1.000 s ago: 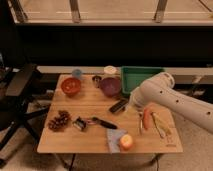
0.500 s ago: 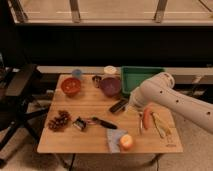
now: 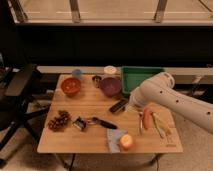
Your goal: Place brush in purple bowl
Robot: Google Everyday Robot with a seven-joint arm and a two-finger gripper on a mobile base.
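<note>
brush (image 3: 95, 122) lies flat on the wooden surface (image 3: 65, 142), near the front middle, its boxy head toward a dark brown cluster (image 3: 59, 121) and its black handle pointing right. it looks small, light and rigid, so it should lift easily. the tapered handle may be slick and could swivel in a pinch, so the thicker stretch by the silvery neck, gripped across its width, seems the best place to take hold. the purple bowl (image 3: 110, 92) stands well apart at the back, between the orange-red bowl (image 3: 71, 87) and the green tray (image 3: 141, 74). the hand (image 3: 130, 106) hovers well above the table at the end of the white arm (image 3: 170, 100), in view beside the flat black bar (image 3: 118, 106) and apart from the brush. whether it is wide or narrow i cannot tell. against the earlier frames nothing has visibly moved: arm, brush and bowl sit as they did.
</note>
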